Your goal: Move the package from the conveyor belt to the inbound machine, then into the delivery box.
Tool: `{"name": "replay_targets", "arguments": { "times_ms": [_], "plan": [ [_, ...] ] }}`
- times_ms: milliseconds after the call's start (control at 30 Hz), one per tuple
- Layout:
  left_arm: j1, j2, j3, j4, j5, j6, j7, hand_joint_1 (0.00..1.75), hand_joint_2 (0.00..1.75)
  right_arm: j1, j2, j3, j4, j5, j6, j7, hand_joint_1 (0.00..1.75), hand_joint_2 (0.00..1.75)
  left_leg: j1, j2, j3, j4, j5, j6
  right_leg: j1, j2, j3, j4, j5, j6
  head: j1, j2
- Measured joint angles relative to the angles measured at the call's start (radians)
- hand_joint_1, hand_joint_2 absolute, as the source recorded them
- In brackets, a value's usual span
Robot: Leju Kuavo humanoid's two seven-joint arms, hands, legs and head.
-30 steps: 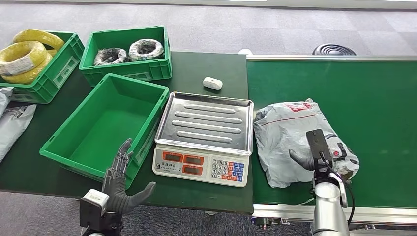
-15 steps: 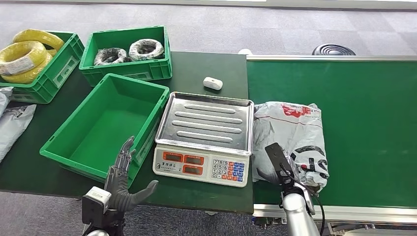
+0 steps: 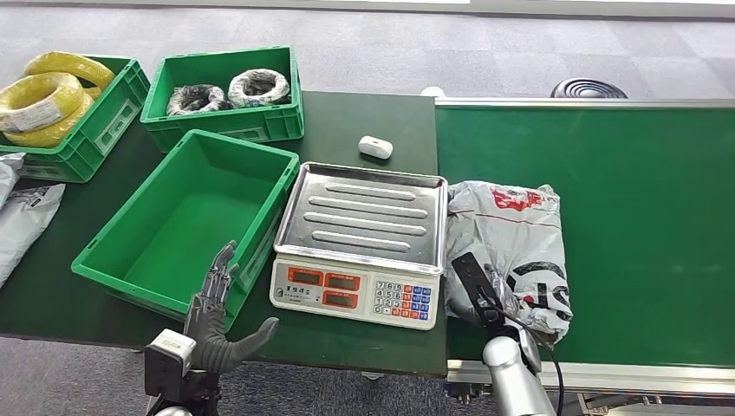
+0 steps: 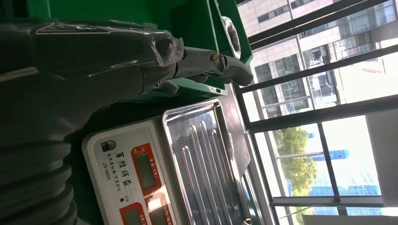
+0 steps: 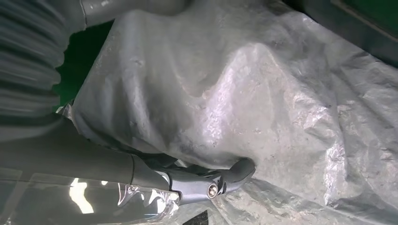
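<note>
The right hand (image 3: 482, 293) grips the package (image 3: 513, 243) at the belt's (image 3: 641, 217) edge beside the scale (image 3: 364, 238), the left hand (image 3: 212, 321) hangs open and empty; next, I judge, lift it onto the scale.

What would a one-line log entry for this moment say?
right robot hand: grips package on conveyor belt | left robot hand: open | scale: empty

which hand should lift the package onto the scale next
Right. The right robot hand already grips the grey package on the conveyor belt, right beside the scale. The left robot hand hovers open near the empty green box.
</note>
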Motion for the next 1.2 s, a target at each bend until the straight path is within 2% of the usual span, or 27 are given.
{"name": "replay_targets", "arguments": {
  "times_ms": [300,500,600,733,900,1000,1067,1200],
  "plan": [
    [0.003,0.0,-0.001,-0.002,0.0,0.008,0.002,0.0,1.75,-0.004,0.002,0.002,0.001,0.001,0.015,-0.062,1.75,1.75,0.0,0.0,0.001,0.0,0.0,0.0,0.0,0.0,0.001,0.0,0.0,0.0,0.0,0.0],
    [0.022,0.0,0.004,-0.009,0.002,0.021,0.001,0.0,1.75,0.071,0.021,0.039,-0.157,-0.025,0.065,-0.101,1.75,1.75,0.0,0.0,-0.001,0.0,0.0,0.0,0.001,0.0,-0.001,0.0,0.0,0.0,0.0,0.0],
    [0.033,0.0,0.006,-0.016,0.001,0.027,-0.003,0.0,1.75,0.119,0.026,0.068,-0.277,-0.031,0.057,-0.114,1.75,1.75,0.0,0.0,-0.004,0.0,0.0,0.0,0.0,0.0,-0.003,0.0,0.0,0.0,0.0,0.0],
    [0.052,0.0,0.008,-0.025,-0.002,0.035,-0.02,0.0,1.75,0.172,0.032,0.096,-0.471,0.001,-0.061,-0.143,1.75,1.75,0.0,0.0,-0.005,0.0,0.0,0.0,0.0,0.0,-0.005,0.0,0.0,0.0,0.0,0.0],
    [0.053,0.0,-0.003,-0.022,0.0,0.03,-0.05,0.0,1.75,0.194,0.041,0.111,-0.762,0.125,-0.335,-0.188,1.75,1.75,0.0,0.0,-0.005,0.0,0.0,0.0,0.0,0.0,-0.005,0.0,0.0,0.0,0.0,0.0],
    [0.043,0.0,-0.018,-0.007,0.006,0.029,-0.062,0.0,1.75,0.188,0.041,0.126,-0.909,0.207,-0.467,-0.192,1.75,1.75,0.0,0.0,-0.004,0.0,0.0,0.0,0.0,0.0,-0.004,0.0,0.0,0.0,0.0,0.0],
    [0.032,-0.001,-0.027,0.006,0.01,0.029,-0.066,0.0,1.75,0.174,0.041,0.134,-0.982,0.252,-0.517,-0.188,1.75,1.75,0.0,0.0,-0.004,0.0,0.0,0.0,0.0,0.0,-0.004,0.0,0.0,0.0,0.0,0.0],
    [0.01,-0.002,-0.041,0.034,0.014,0.036,-0.073,0.0,1.75,0.119,0.041,0.151,-1.057,0.31,-0.534,-0.168,1.75,1.75,0.0,0.001,-0.003,0.0,0.0,0.0,0.0,0.0,-0.003,0.0,0.0,0.0,0.0,0.0]
  ]
}}
